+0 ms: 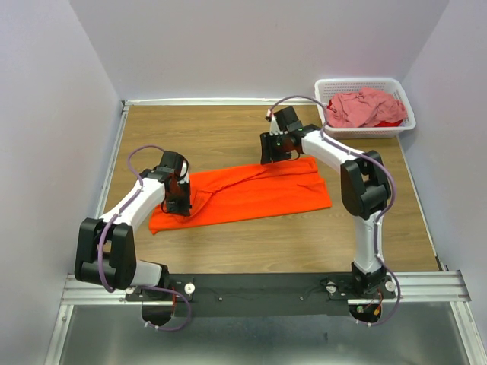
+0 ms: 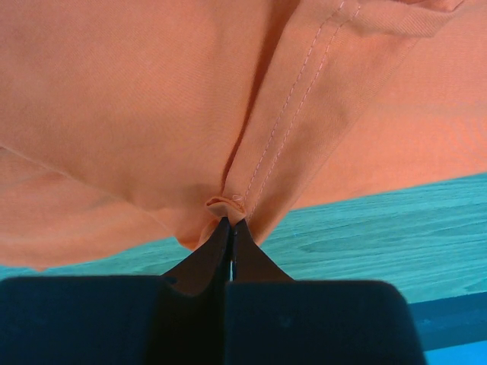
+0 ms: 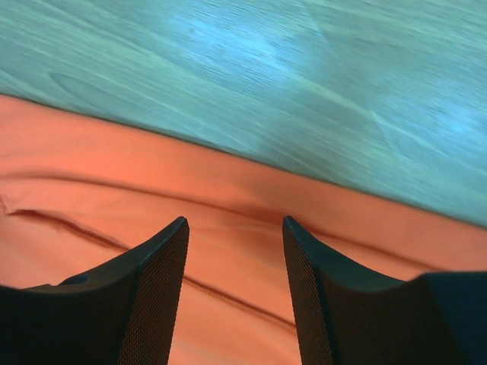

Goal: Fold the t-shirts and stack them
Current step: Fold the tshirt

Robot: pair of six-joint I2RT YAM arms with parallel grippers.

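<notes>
Bare table (image 1: 228, 129) lies open behind the orange t-shirt (image 1: 251, 194) and in front of it. The white basket (image 1: 358, 80) (with the pink t-shirt (image 1: 361, 108) inside) blocks the far right corner; walls (image 1: 46, 114) close three sides.

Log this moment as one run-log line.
left jaws: shut on orange t-shirt seam | right jaws: open over its far edge | pink t-shirt: in white basket

L claw (image 2: 231, 228) pinched tight on orange t-shirt (image 2: 137, 114) fold by stitched hem, above table (image 2: 365, 228).
</notes>
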